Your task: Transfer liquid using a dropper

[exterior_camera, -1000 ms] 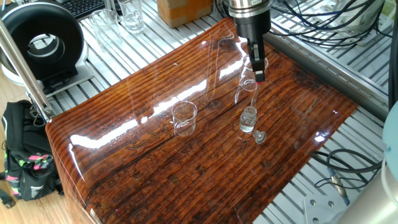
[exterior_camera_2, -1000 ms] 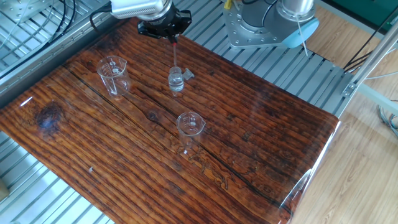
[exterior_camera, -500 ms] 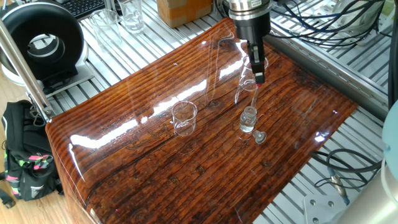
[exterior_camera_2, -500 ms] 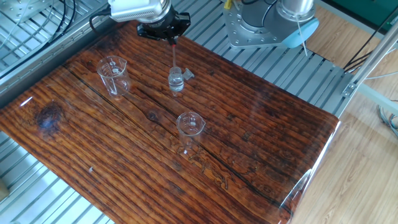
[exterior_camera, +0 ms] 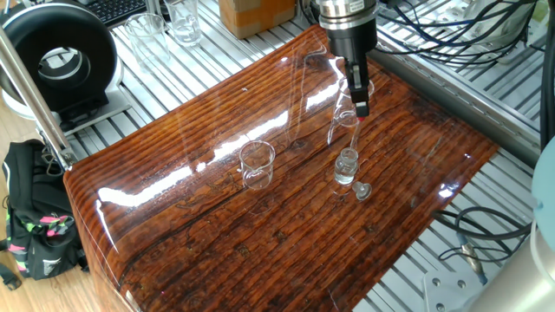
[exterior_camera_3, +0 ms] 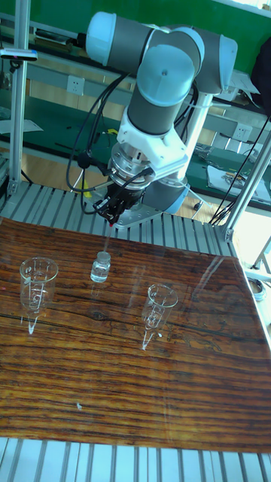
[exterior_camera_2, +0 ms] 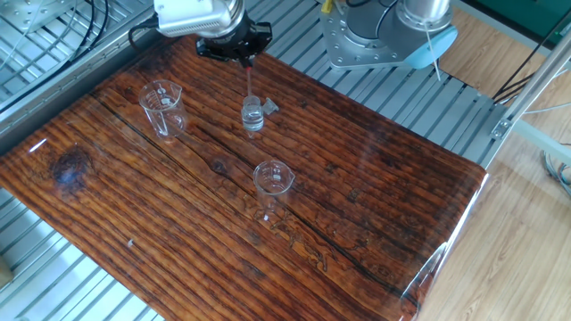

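Observation:
My gripper [exterior_camera: 360, 106] [exterior_camera_2: 244, 53] [exterior_camera_3: 113, 213] is shut on the dropper's red bulb [exterior_camera: 361, 112] [exterior_camera_2: 249, 61]. The dropper [exterior_camera_2: 251, 85] [exterior_camera_3: 107, 239] hangs upright, a thin clear tube. Its tip reaches the mouth of a small glass bottle [exterior_camera: 346, 166] [exterior_camera_2: 252, 115] [exterior_camera_3: 101, 267]. I cannot tell how deep it goes. The liquid is clear, and I cannot make it out in the bottle or the tube. A small glass stopper [exterior_camera: 362, 191] [exterior_camera_2: 271, 106] lies on the table beside the bottle.
Two clear glass vessels stand on the glossy wooden table [exterior_camera_2: 357, 178]: one [exterior_camera_2: 162, 107] [exterior_camera_3: 38, 280] to the bottle's side, the other [exterior_camera: 257, 163] [exterior_camera_2: 273, 183] [exterior_camera_3: 159, 301] nearer mid-table. Metal slats, cables and the arm's base [exterior_camera_2: 384, 40] ring the table.
Almost nothing. The wrist has shifted very slightly in the other fixed view. The dropper stays over the small bottle, still held by its bulb.

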`<state>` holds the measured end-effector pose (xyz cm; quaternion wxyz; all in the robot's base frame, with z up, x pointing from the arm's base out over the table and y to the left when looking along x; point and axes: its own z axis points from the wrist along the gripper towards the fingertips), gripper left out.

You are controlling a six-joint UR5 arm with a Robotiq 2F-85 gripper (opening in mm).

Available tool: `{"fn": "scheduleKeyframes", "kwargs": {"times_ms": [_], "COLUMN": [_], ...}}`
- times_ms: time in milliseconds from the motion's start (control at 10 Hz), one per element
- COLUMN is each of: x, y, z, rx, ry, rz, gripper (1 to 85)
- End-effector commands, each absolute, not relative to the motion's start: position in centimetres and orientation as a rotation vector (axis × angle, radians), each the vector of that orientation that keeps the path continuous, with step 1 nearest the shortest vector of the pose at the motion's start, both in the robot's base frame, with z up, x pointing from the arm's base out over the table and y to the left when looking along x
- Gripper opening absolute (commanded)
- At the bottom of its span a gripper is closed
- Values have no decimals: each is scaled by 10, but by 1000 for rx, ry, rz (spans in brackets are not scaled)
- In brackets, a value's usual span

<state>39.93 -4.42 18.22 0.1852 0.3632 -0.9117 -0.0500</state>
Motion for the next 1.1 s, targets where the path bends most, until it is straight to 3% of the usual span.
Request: {"fn": "scheduleKeyframes", "kwargs": {"times_ms": [0, 1000], "x": [401, 404], "y": [-41, -39], "z": [173, 159], "rx": [1024, 1016], "ry": [-2577, -2592], "rz": [-160, -158], "gripper": [17, 17]}}
